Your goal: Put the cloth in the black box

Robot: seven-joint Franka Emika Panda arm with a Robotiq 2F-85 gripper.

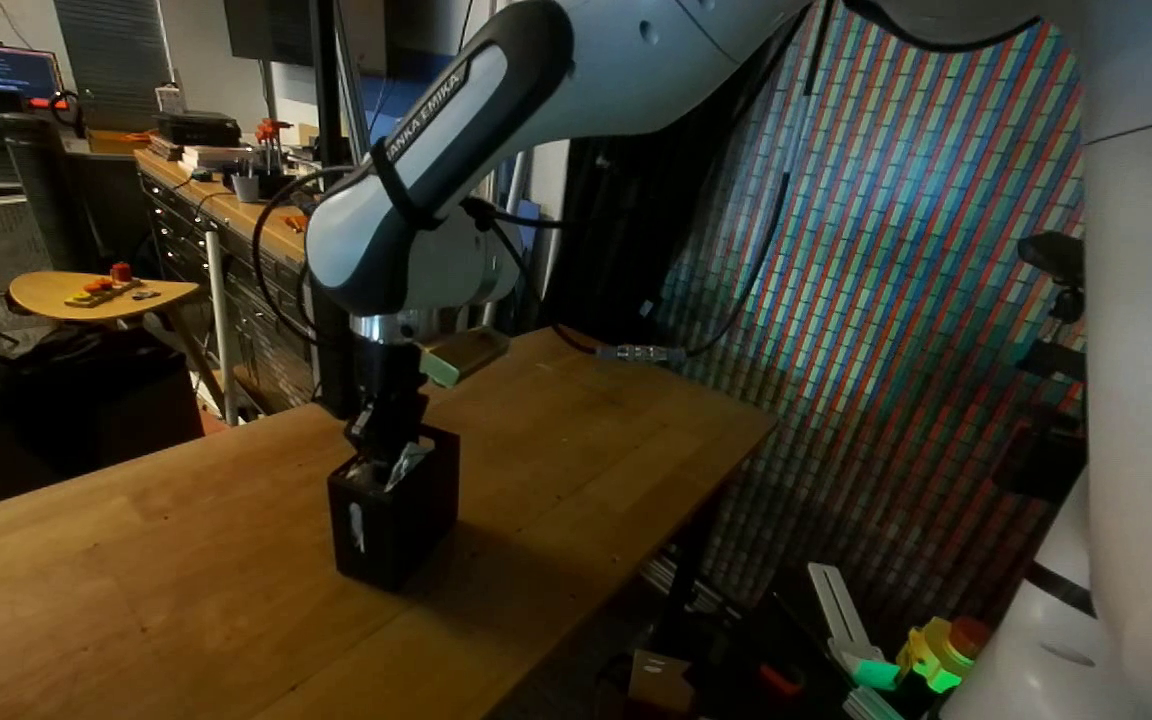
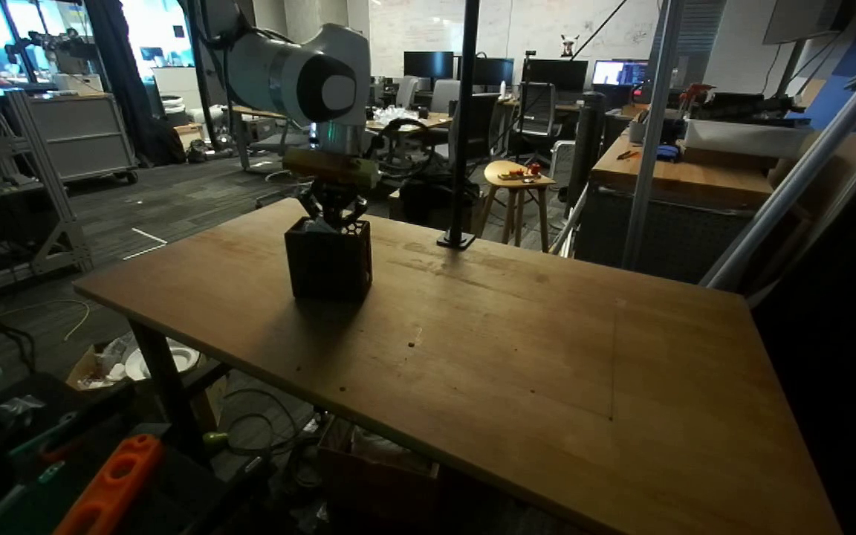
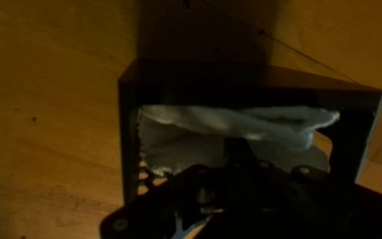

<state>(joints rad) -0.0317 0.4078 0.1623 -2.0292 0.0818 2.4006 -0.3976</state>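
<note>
Closest to the lens in the wrist view is one black hand [image 3: 239, 149], its fingers pressed together and standing inside one black box [image 1: 421, 525]; whether a fold of fabric is caught between them cannot be told. That box is upright, open at the top, on one wooden tabletop [image 2: 547, 349], and it contains one pale cloth [image 3: 194, 121]. Within the walls the cloth lies crumpled, a thick fold running left to right at the fingertips and flatter fabric spread beside it; a pale bit of it shows near the rim in both exterior views. Honeycomb holes pierce the box at left in the wrist view, and one larger cutout shows at right. One white robot arm [image 1: 616, 80] bends over the tabletop. One black post [image 2: 465, 148] stands on the far edge, right of the box in an exterior view. Farther off, one wooden stool [image 1: 41, 290] bears several red, orange and yellow pieces [image 1: 120, 273], too small to count, and four monitors [image 2: 556, 74] stand in a row, the rightmost lit. On the floor at left, one cardboard box [image 2: 82, 369] holds one white round object [image 2: 164, 362] among pale scraps [image 2: 105, 371]; another cardboard box [image 2: 380, 483] sits below the near edge, its contents too dark to name. One orange object [image 2: 112, 483] with rounded holes lies at near left.
</note>
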